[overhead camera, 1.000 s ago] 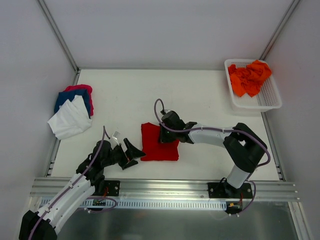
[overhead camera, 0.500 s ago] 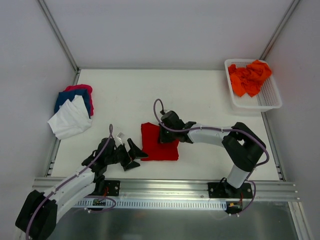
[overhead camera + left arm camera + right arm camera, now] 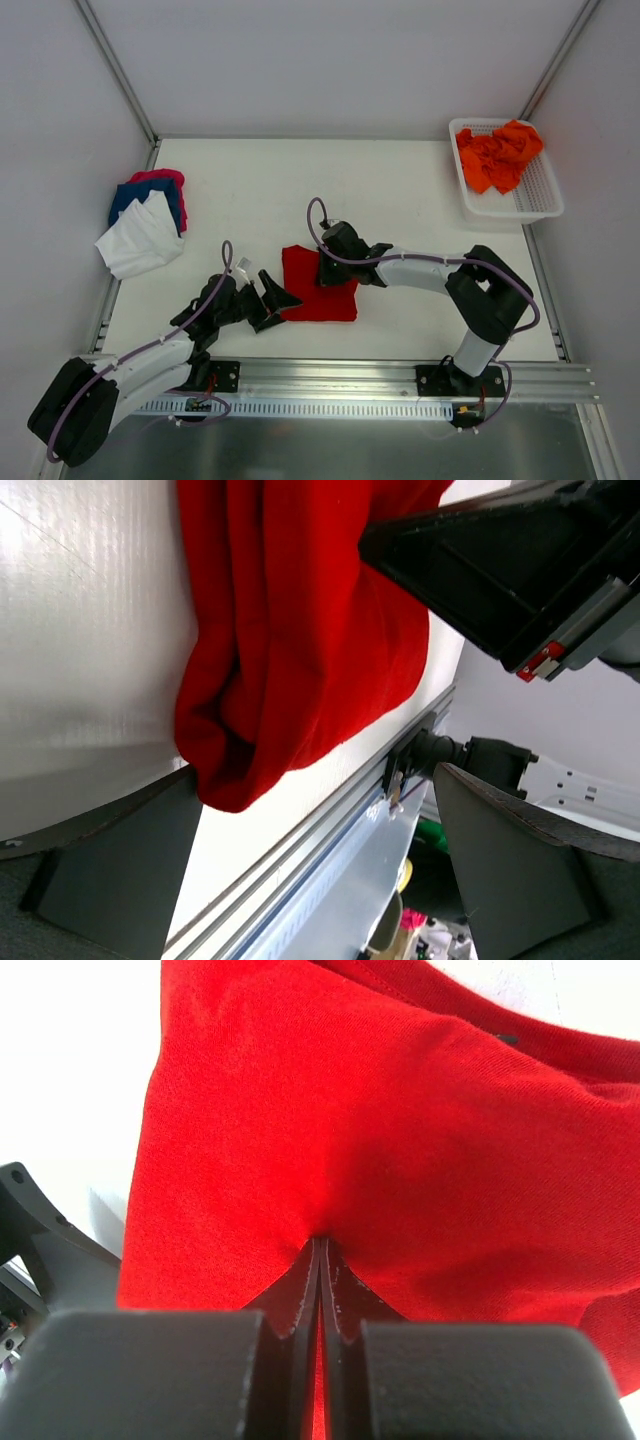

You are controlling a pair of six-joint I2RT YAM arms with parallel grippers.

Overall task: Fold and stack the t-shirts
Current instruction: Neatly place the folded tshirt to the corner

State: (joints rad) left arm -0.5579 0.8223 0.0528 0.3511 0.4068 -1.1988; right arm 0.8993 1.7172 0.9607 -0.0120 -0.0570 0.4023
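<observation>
My left hand (image 3: 276, 300) lies low on the white table (image 3: 400, 190) with its fingers (image 3: 120, 870) spread wide. The deep red soft cloth t-shirt (image 3: 318, 288) sits straight ahead of it, to its right at mid-table. The shirt's near left corner reaches just into the gap between my fingers, not yet gripped.

My right hand (image 3: 330, 268) comes in from the other side, fingers pressed together and tips bearing down on the shirt's upper right part. The cloth dimples there; I cannot tell if any is pinched between them.

The shirt is folded to a nearly square pad with no marked long axis. Its left edge is a plump rolled fold, matte and limp, several layers thick. I judge the left hand is the one placed to take that edge.

The stack of white, blue and pink tees (image 3: 145, 225) lies well off to the far left. The bright orange crumpled t-shirts (image 3: 498, 155) fill the white plastic mesh basket (image 3: 540, 205) at the far right.
</observation>
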